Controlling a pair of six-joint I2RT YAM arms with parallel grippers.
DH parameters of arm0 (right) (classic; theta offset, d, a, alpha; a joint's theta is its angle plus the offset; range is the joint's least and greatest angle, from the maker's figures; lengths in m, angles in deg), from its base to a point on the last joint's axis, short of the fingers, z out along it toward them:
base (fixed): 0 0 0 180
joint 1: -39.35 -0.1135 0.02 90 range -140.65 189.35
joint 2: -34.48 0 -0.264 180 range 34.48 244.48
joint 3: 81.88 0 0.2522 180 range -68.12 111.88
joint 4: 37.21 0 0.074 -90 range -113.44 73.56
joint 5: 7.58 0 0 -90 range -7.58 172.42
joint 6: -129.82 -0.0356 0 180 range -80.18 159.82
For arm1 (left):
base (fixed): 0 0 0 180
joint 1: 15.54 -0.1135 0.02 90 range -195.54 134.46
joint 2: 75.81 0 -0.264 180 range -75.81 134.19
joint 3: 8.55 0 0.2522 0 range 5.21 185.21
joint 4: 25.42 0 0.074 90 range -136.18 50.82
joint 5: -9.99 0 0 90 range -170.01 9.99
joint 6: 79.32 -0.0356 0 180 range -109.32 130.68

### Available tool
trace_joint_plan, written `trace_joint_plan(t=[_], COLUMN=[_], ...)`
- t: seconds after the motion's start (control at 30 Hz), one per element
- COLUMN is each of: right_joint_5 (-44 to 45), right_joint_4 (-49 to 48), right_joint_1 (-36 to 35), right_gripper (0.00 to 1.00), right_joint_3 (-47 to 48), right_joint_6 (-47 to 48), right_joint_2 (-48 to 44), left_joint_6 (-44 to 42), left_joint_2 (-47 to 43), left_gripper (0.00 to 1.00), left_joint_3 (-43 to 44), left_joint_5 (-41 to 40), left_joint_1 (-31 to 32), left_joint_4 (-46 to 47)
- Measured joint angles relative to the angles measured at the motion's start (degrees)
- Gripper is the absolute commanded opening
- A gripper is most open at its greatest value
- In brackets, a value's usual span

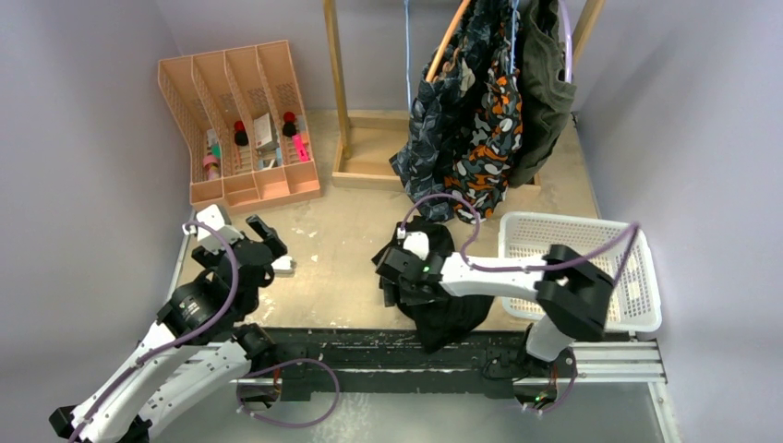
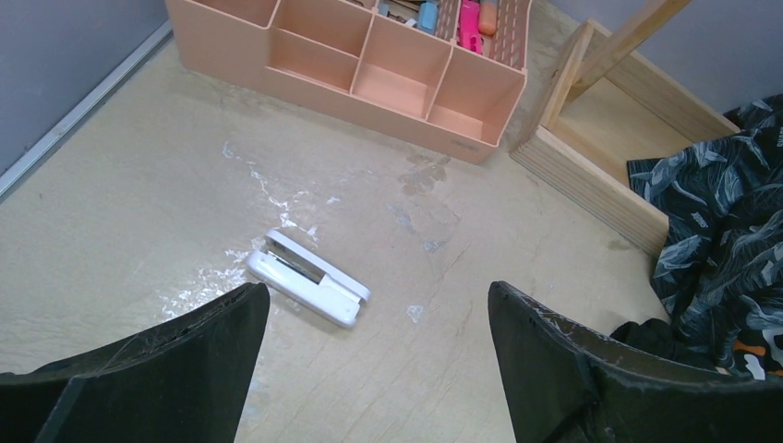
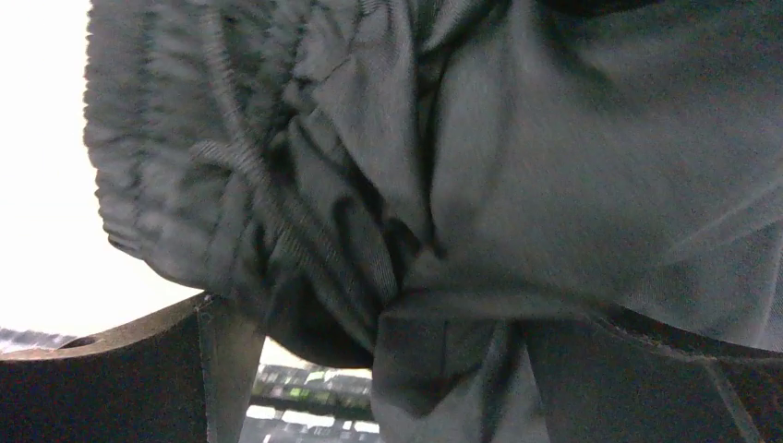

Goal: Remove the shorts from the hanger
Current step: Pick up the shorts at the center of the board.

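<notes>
Two hands are here, and both stand wide. On the left, the left gripper [image 2: 377,300] is wide with nothing in it. It hangs over the table, just beside a white stapler [image 2: 309,288]. If it swings low, it could knock the stapler or bump the pink box [image 2: 406,92].

In the middle, three shorts hang on the wooden rack [image 1: 338,92]: the dark leafy shorts [image 1: 429,129], the orange spotty shorts [image 1: 499,129] and the green shorts [image 1: 545,92]. They hang packed close, so a pull on one could drag the next one along or tip the rack.

On the right, the right gripper [image 3: 406,314] has its fingers wide apart. The black shorts [image 1: 452,318] are bunched loose between them and do not look pinched. The cloth could snag on a finger and get lifted by mistake, or it could slide off the near edge of the table.

The black shorts lie in a heap on the table right under the right gripper, touching it, just beside the white basket [image 1: 637,277]. The hanging shorts are well apart from the left gripper, up and to its right. They are near the right gripper, just behind it.
</notes>
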Motion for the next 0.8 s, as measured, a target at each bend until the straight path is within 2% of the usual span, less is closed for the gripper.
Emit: trace_joint_plan(t=[0.1, 0.23, 0.43, 0.5, 0.53, 0.57, 0.7, 0.8], right_joint_5=[2.3, 4.5, 6.3, 6.0, 5.6, 5.0, 2.4, 1.3], right_joint_4=[1.4, 2.0, 2.5, 4.7, 5.8, 6.6, 8.0, 7.0], right_joint_1=[0.0, -0.1, 0.0, 0.3, 0.4, 0.6, 0.6, 0.6], right_gripper=[0.97, 0.79, 0.33, 0.19, 0.05, 0.0, 0.0, 0.0], right_joint_3=[1.7, 4.3, 4.5, 7.0, 8.8, 10.5, 15.6, 17.8], right_joint_6=[-0.7, -2.6, -6.3, -8.0, -8.9, -9.7, -11.3, -11.0], right_joint_2=[6.0, 8.6, 9.1, 10.7, 11.8, 12.8, 13.6, 10.4], left_joint_6=[0.0, 0.2, 1.9, 2.5, 2.7, 3.1, 3.7, 3.7], left_joint_2=[-0.1, -0.9, -1.3, -2.0, -2.3, -2.6, -1.6, 1.6], left_gripper=[0.88, 0.88, 0.88, 0.88, 0.88, 0.88, 0.88, 0.88], left_joint_3=[0.0, -0.1, -0.1, -0.1, -0.1, -0.1, -0.1, -0.1], left_joint_5=[0.0, 0.0, -0.4, -1.2, -1.7, -2.2, -2.8, -2.9], left_joint_1=[0.0, 0.0, 0.0, 0.0, 0.0, 0.0, 0.0, 0.0], left_joint_4=[0.0, -0.2, -1.9, -2.5, -2.7, -2.9, -3.1, -3.2])
